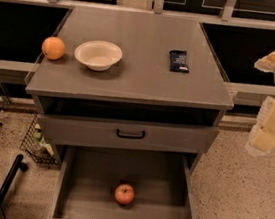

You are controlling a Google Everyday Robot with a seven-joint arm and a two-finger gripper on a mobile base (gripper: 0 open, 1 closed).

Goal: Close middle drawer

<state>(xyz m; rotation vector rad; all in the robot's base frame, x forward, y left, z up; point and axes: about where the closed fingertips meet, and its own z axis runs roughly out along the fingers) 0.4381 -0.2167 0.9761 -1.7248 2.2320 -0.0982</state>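
- The gray desk [131, 83] stands in the middle of the view, in front of a low wall with dark windows.
- The middle drawer [128, 139] sits just under the desk top. It is pulled out a little, and a dark strip of its inside shows between its flat front and the edge of the top.
- A small black loop handle [130, 134] is on the middle of this front. Nothing touches it.
- The lowest drawer [67, 183] is below it and is pulled out much further, so its whole gray floor is seen. Its front reaches the bottom edge of the view.
- A red apple [124, 194] lies on the floor of the lowest drawer, near the middle and a bit toward the front.
- On the desk top, an orange [53, 48] rests at the left edge, and a white bowl [98, 54] stands upright just beside it.
- A dark snack bar packet [178, 60] lies flat on the right half of the top, well apart from the bowl.
- The gripper [266, 132] is at the right edge of the view, cream in colour and partly cut off. It hangs beside the right side of the desk, apart from it, and touches no drawer.
- The jaws are spread.
- A wire basket [37, 143] stands on the speckled floor, left of the desk.
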